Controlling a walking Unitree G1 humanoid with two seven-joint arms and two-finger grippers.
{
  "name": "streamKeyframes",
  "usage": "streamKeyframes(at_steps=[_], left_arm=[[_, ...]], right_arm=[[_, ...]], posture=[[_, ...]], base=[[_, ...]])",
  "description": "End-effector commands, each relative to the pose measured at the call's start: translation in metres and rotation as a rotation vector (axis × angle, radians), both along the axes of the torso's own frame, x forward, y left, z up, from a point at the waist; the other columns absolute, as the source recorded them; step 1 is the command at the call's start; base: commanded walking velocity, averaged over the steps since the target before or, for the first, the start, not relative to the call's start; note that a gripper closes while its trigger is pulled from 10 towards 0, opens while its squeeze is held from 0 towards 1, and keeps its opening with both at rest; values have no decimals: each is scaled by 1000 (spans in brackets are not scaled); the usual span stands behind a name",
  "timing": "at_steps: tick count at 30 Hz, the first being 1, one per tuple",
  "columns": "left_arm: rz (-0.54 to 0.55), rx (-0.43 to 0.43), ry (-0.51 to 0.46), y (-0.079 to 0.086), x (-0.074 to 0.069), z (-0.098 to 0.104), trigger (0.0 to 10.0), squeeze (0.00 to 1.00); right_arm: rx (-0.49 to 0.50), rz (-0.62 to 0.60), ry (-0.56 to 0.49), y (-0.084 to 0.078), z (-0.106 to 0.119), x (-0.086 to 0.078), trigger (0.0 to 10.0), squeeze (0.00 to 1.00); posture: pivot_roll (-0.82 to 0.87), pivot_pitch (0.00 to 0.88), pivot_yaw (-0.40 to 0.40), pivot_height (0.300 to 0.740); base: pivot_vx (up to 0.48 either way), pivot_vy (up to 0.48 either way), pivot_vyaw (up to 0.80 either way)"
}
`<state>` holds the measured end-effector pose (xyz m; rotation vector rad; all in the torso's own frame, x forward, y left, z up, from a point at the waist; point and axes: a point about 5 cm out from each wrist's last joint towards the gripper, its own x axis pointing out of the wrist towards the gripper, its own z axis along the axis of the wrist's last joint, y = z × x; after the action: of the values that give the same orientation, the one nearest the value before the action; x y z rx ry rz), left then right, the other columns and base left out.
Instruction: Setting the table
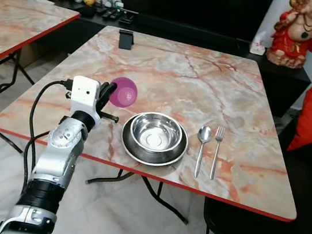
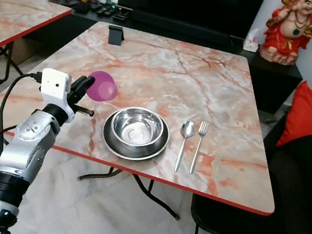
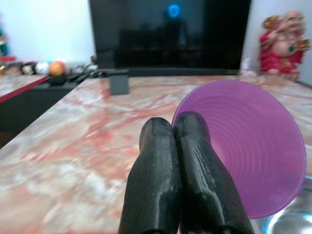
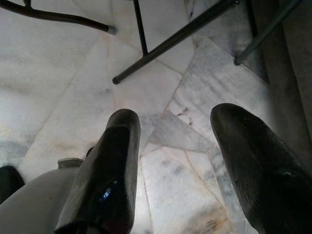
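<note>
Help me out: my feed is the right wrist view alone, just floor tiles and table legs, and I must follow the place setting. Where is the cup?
Observer: The left gripper holds the purple cup tipped on its side above the table, left of the steel bowl.
Operator: Is the cutlery down?
Observer: Yes, a spoon and a fork lie side by side, right of the bowl.
Operator: Is the bowl on the bare table?
Observer: No, it sits on a steel plate.
</note>
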<state>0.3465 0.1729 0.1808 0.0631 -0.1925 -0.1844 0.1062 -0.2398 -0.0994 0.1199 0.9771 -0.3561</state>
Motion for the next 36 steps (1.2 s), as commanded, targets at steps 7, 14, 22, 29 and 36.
streamKeyframes(at_steps=[7, 14, 22, 29, 36], left_arm=[[79, -133, 65, 15, 10, 8, 10000, 0], [69, -214, 159, 16, 14, 5, 10000, 0], [55, -187, 188, 12, 16, 6, 10000, 0], [59, -163, 220, 11, 16, 1, 10000, 0], [63, -166, 236, 11, 15, -1, 10000, 0]], right_arm=[[2, 10, 6, 1, -1, -1, 10000, 0], [5, 10, 7, 1, -1, -1, 10000, 0], [5, -2, 3, 1, 0, 0, 10000, 0], [3, 0, 6, 1, -1, 0, 10000, 0], [5, -6, 5, 1, -1, 0, 10000, 0]], posture=[[114, 0, -86, 740], [113, 0, -87, 740], [110, 0, -83, 740], [110, 0, -85, 740], [110, 0, -86, 740]], base=[[0, 0, 0], [0, 0, 0], [0, 0, 0], [152, 0, 0], [334, 0, 0]])
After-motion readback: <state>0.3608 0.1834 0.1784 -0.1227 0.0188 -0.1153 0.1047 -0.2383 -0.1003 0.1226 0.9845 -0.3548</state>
